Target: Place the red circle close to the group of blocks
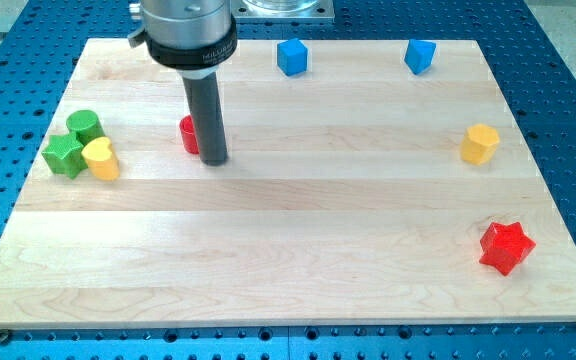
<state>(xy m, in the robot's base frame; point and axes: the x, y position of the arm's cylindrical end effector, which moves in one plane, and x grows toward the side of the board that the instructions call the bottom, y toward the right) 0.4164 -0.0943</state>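
Note:
The red circle (pixel 188 134) sits on the wooden board in the upper left part of the view, partly hidden behind my rod. My tip (pixel 214 160) stands right at its right side, touching or nearly touching it. The group of blocks lies at the view's left: a green circle (pixel 84 125), a green star (pixel 64 155) and a yellow heart (pixel 100 158), packed together. The red circle is well to the right of this group, with a gap of bare board between them.
A blue block (pixel 292 56) and another blue block (pixel 420 56) sit near the view's top edge. A yellow block (pixel 479 144) is at the right. A red star (pixel 506 247) is at the lower right. The board's edge (pixel 288 322) meets a blue perforated table.

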